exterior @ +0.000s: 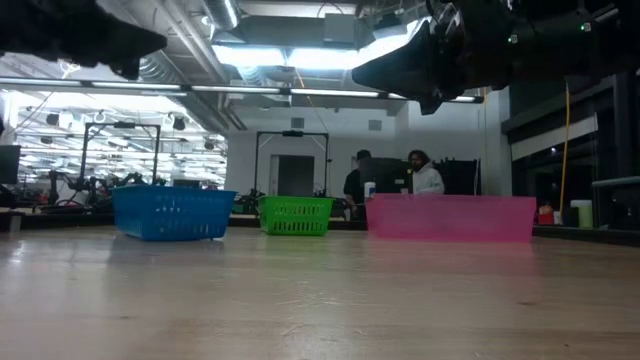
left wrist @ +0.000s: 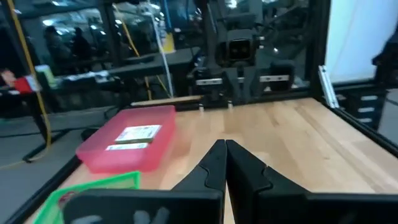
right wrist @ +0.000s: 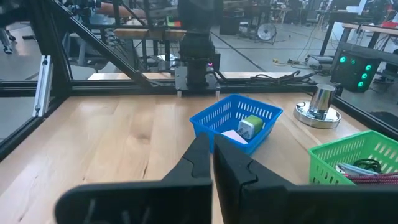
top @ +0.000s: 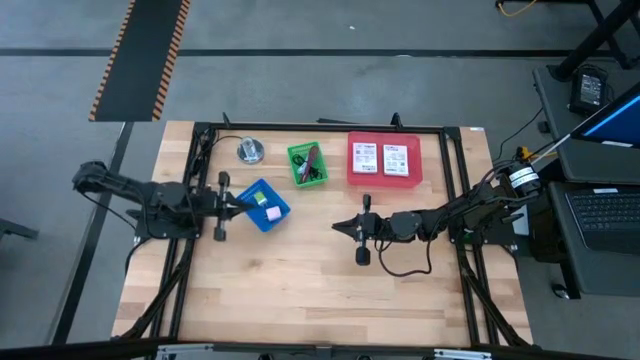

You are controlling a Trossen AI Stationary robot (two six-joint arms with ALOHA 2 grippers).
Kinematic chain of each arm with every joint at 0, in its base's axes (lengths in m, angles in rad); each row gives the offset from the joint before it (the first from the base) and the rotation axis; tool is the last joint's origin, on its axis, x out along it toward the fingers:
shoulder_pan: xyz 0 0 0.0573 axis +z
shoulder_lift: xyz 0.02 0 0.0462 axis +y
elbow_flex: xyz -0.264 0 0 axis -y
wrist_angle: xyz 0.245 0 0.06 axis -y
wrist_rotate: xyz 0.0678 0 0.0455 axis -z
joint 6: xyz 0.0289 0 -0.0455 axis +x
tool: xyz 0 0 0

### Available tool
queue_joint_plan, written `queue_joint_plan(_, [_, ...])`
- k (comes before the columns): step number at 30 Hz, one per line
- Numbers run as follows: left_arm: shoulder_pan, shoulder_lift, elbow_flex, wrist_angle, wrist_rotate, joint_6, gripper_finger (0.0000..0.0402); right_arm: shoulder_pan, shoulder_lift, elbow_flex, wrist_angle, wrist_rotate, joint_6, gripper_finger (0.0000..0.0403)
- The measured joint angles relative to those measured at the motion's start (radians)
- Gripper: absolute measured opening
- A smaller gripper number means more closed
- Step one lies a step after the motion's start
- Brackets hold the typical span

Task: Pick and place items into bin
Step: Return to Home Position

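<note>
Three small bins stand in a row on the far half of the table. The blue bin (top: 264, 206) (right wrist: 236, 122) holds a green block (right wrist: 251, 126) and a pink piece (right wrist: 231, 137). The green bin (top: 307, 164) (right wrist: 351, 163) holds a dark red cord (right wrist: 367, 178) and a black cable (right wrist: 368, 165). The pink bin (top: 384, 160) (left wrist: 129, 146) holds two white packets (left wrist: 134, 137). My left gripper (top: 240, 205) (left wrist: 225, 149) hovers shut at the blue bin's left side. My right gripper (top: 340, 226) (right wrist: 212, 146) is shut, raised over the table's middle (exterior: 365, 75). No blue-silver piece shows.
A round silver metal object (top: 250, 151) (right wrist: 319, 107) stands on the table left of the green bin. A black frame (top: 320, 128) rims the table. Bare wood lies across the near half (top: 300, 290). People sit in the room beyond (exterior: 420, 175).
</note>
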Motion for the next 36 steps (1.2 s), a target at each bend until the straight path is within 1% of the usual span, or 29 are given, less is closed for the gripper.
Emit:
queue_joint_plan(3, [0.031,-0.093,-0.041,-0.005,0.01,0.035,0.0001,0.0,0.0,0.0,0.002,0.0,0.001,0.0])
queue_joint_plan(7, [0.083,-0.2,-0.058,-0.062,0.067,0.05,0.0001,0.0,0.0,0.0,0.013,0.0,0.028,0.0])
queue_joint_plan(11, [0.141,-0.284,-0.109,-0.081,0.076,0.05,0.0001,0.0,0.0,0.0,0.04,0.0,0.023,0.0])
queue_joint_plan(15, [0.204,-0.291,-0.174,-0.024,0.142,0.05,0.0001,0.0,0.0,0.0,0.056,0.0,0.013,0.0])
queue_joint_plan(20, [0.29,-0.291,-0.18,0.004,0.213,0.03,0.0001,0.0,-0.029,-0.001,0.057,-0.001,-0.005,0.0])
queue_joint_plan(22, [0.319,-0.29,-0.18,0.003,0.25,0.022,0.0001,0.0,-0.073,-0.006,0.046,-0.008,-0.015,0.0])
queue_joint_plan(24, [0.343,-0.289,-0.18,-0.002,0.263,0.009,0.0002,-0.001,-0.131,-0.006,-0.004,-0.011,-0.042,0.0])
queue_joint_plan(27, [0.37,-0.289,-0.18,-0.001,0.263,0.019,0.0002,-0.006,-0.247,-0.006,-0.143,-0.02,-0.072,0.0])
queue_joint_plan(32, [0.386,-0.289,-0.18,-0.022,0.268,0.02,0.0002,-0.049,-0.501,-0.006,-0.423,-0.108,-0.087,0.0])
queue_joint_plan(36, [0.386,-0.289,-0.18,-0.04,0.25,0.015,0.0002,-0.086,-0.698,-0.01,-0.632,-0.107,-0.118,0.0])
